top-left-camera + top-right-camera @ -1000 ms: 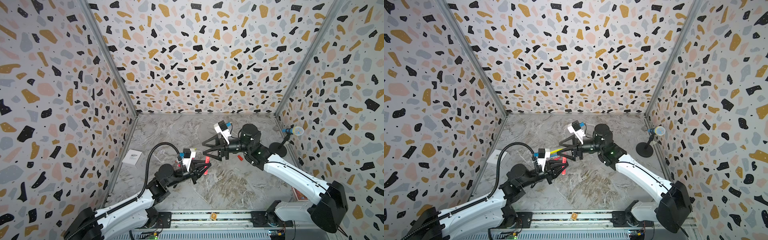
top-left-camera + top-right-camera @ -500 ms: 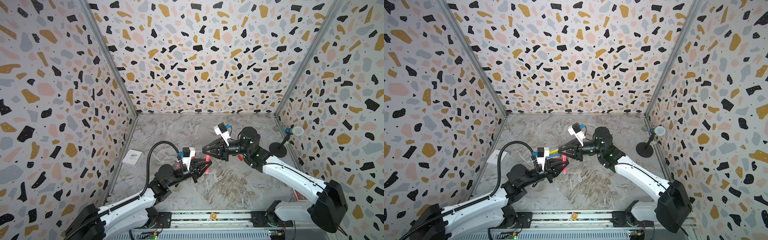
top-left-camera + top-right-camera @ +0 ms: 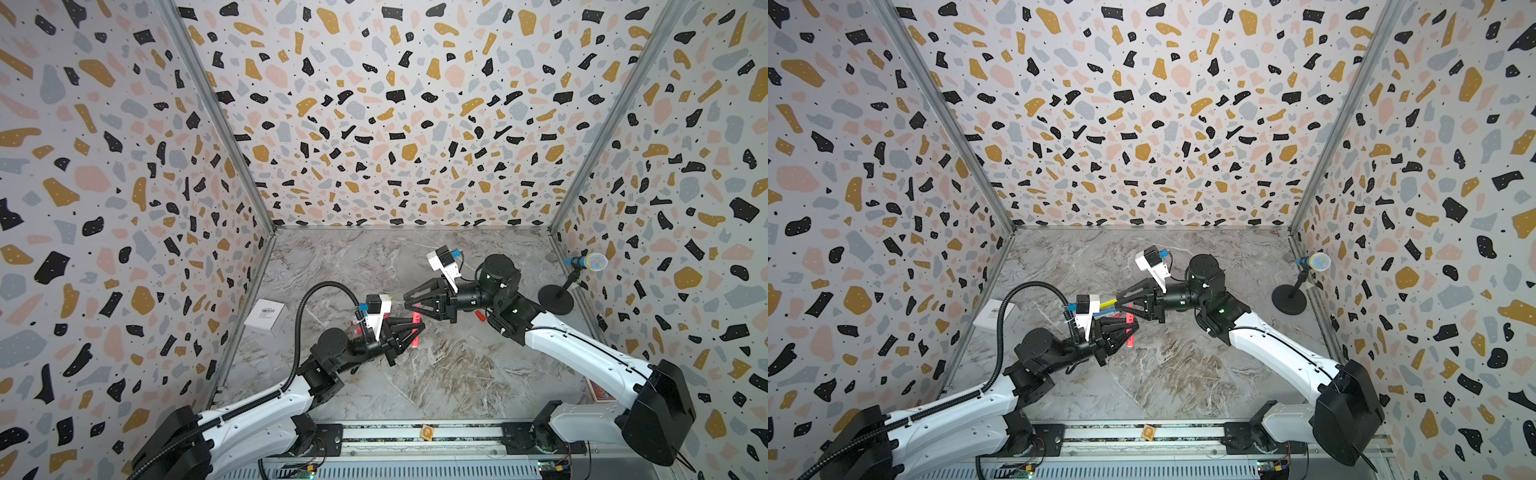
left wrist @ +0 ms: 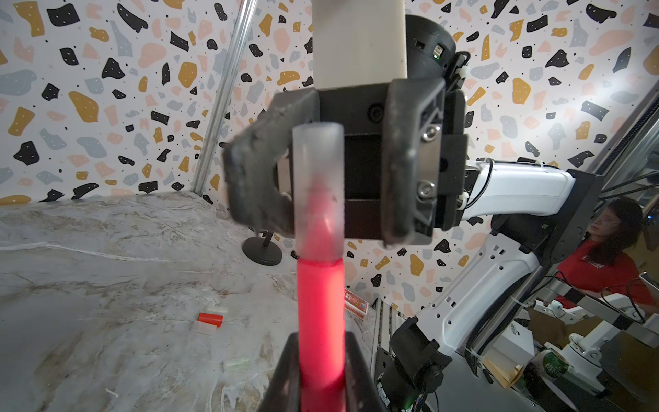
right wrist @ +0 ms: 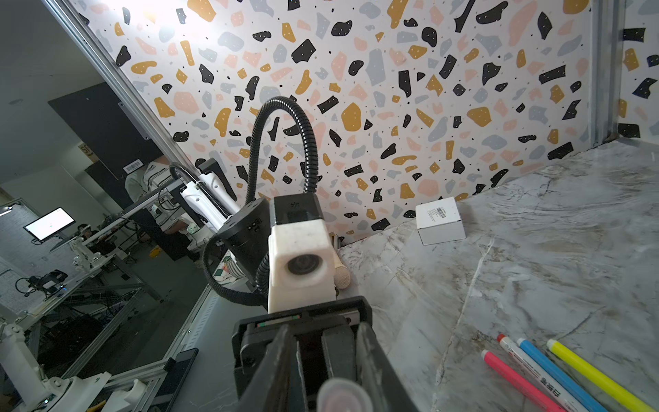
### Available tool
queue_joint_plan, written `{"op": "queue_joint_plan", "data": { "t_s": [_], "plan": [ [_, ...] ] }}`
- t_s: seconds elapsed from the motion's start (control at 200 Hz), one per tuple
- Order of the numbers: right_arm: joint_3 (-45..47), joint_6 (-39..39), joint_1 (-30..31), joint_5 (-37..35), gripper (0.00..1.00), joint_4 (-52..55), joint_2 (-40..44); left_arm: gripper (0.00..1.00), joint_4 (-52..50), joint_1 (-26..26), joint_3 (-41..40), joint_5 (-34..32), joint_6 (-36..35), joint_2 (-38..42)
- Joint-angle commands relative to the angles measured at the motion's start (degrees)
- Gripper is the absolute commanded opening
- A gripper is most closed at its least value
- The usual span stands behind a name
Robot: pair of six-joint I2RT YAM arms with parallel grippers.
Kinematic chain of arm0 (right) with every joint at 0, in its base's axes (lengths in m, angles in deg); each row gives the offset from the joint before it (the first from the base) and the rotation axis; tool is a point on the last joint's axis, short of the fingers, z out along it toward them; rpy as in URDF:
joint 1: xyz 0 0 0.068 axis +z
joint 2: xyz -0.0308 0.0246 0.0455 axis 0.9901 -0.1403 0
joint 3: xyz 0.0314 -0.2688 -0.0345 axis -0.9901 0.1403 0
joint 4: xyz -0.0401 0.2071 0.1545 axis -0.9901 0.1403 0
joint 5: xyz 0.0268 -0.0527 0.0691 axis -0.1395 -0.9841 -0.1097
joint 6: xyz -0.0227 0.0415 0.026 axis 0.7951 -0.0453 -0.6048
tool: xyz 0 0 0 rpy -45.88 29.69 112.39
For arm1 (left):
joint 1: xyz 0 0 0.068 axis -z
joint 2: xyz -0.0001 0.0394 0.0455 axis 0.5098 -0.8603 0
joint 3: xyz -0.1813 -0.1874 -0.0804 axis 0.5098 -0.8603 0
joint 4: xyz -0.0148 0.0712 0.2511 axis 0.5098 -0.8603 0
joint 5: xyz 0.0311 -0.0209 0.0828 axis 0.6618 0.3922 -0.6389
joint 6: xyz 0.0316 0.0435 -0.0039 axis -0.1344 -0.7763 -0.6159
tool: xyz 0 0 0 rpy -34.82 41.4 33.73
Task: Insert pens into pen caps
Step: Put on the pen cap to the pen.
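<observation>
My left gripper (image 4: 321, 344) (image 3: 419, 329) is shut on a bright pink pen (image 4: 321, 314), which stands crosswise in its jaws. A frosted clear pen cap (image 4: 318, 185) sits on the pen's far end. My right gripper (image 4: 328, 174) (image 3: 410, 302) faces it with one finger on each side of that cap (image 5: 344, 396). Its jaws are slightly apart, with a gap beside the cap. Pink (image 5: 517, 381), white (image 5: 527, 367), blue (image 5: 556, 371) and yellow (image 5: 599, 378) pens lie side by side on the table. A red-orange cap (image 4: 210, 318) (image 3: 481, 316) and a clear cap (image 4: 235, 364) lie loose.
A white box (image 3: 264, 313) sits by the left wall. A small microphone on a round black stand (image 3: 557, 297) is at the right wall. A red card pack (image 4: 354, 303) lies near the front right corner. Terrazzo walls enclose three sides of the marble table (image 3: 457, 386).
My right gripper stayed at the pen's end and closed from wide open. Its jaws have since parted a little. The left gripper kept its hold and hardly moved.
</observation>
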Motion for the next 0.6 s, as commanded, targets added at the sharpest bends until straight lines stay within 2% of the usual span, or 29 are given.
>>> {"op": "queue_joint_plan", "data": {
  "t_s": [0.0, 0.13, 0.315, 0.446, 0.596],
  "plan": [
    [-1.5, 0.4, 0.3, 0.9, 0.27, -0.4, 1.1, 0.00, 2.2, -0.2, 1.9, 0.1, -0.3, 0.2],
    [-1.1, 0.6, 0.3, 0.9, 0.20, -0.4, 1.4, 0.00, 1.8, -0.1, 2.2, 0.2, -0.5, 0.2],
    [-0.8, 1.5, 0.3, 0.7, 0.19, 1.0, 1.9, 0.00, 1.2, -0.1, 2.8, 0.2, -0.8, 0.2],
    [-0.4, 3.2, 0.8, -0.1, 0.00, 3.1, 2.3, 0.00, 1.7, -0.1, 3.0, -0.5, -0.5, 0.6],
    [1.4, 6.9, 2.9, -3.3, 0.00, 6.4, 3.5, 0.00, 2.9, -0.2, 3.9, -1.6, 0.5, 1.0]
  ]
}}
